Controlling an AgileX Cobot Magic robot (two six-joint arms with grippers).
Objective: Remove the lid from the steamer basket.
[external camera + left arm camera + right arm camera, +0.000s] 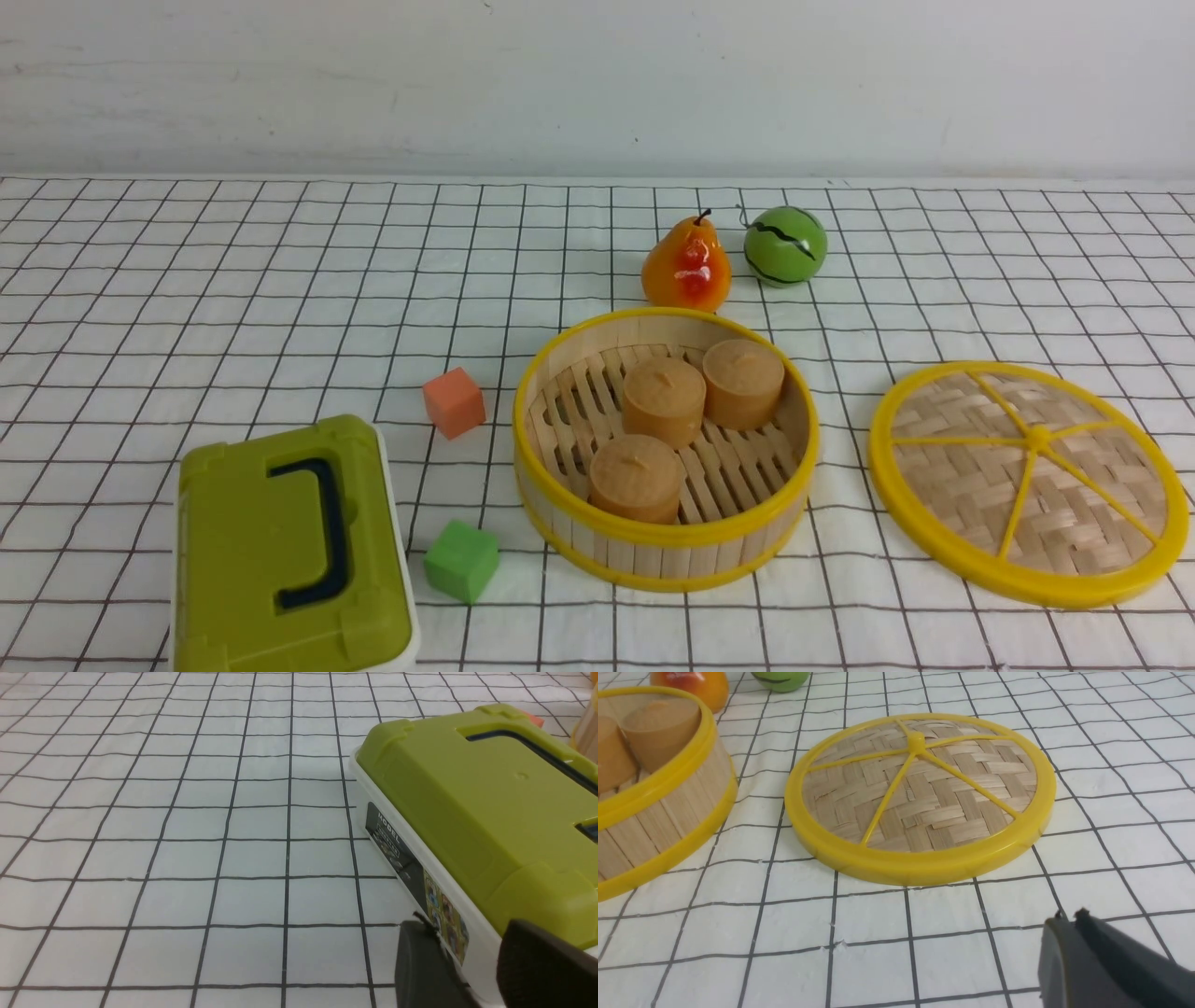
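The steamer basket (665,553) stands open at the table's middle front, with three tan round cakes (663,399) on its slatted floor. It also shows in the right wrist view (668,807). The lid (1027,481) lies flat on the cloth to the basket's right, apart from it, knob up. It also shows in the right wrist view (920,798). My right gripper (1070,915) is shut and empty, low over the cloth, short of the lid. My left gripper (467,933) is open and empty beside the olive-green box. Neither gripper shows in the front view.
An olive-green and white box (285,551) with a dark handle sits front left; it also shows in the left wrist view (472,807). An orange cube (454,401) and a green cube (461,560) lie left of the basket. A pear (686,266) and a green ball (784,245) stand behind it.
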